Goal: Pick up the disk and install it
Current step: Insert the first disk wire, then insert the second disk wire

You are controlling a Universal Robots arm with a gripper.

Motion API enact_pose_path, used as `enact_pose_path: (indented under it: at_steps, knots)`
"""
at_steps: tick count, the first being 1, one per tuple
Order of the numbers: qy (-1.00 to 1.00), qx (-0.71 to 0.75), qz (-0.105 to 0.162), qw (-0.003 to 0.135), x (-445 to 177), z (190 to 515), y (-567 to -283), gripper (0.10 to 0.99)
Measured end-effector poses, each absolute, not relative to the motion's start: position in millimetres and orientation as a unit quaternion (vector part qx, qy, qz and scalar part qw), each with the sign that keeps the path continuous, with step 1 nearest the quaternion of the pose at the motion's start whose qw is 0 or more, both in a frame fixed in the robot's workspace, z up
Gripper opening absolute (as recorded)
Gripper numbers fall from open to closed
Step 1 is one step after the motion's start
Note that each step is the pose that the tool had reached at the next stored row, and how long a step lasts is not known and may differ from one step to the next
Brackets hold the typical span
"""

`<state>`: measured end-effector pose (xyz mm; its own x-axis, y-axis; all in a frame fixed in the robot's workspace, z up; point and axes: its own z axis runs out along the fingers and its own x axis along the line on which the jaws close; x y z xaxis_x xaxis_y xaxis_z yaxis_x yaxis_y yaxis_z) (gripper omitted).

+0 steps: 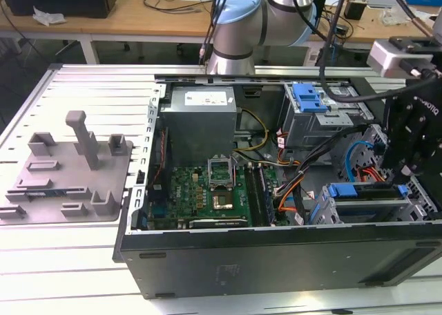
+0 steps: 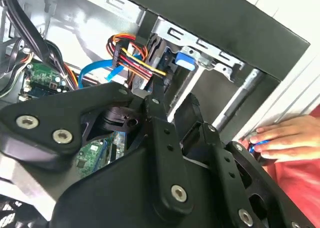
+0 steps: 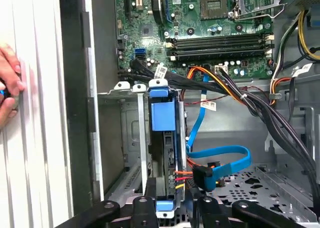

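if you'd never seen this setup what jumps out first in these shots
The open computer case lying on its side on the slatted table draws the eye, its green motherboard bare in the middle. Next comes the bright blue carrier of the disk sitting in the drive cage, right above the black pincer in the first wrist view. A person's hand rests just outside the case.

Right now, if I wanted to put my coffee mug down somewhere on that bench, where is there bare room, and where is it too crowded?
Bare ribbed tabletop lies in front of the grey fixture plate and the open computer case, and behind the plate. Inside the case it is crowded: motherboard, cables, drive cages. The robot's hand sits at the cage holding the disk. A person's hand rests beside the case.
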<state>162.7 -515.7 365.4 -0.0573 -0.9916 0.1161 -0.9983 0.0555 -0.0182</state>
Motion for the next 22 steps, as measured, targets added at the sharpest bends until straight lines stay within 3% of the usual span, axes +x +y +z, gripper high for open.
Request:
enact_pose_path:
  at_steps: [5, 22]
  knots:
    - [-0.725, 0.685, 0.05, 0.039, 163.1, 378.9, -515.4, 0.365]
    - [-0.725, 0.685, 0.05, 0.039, 163.1, 379.6, -515.3, 0.365]
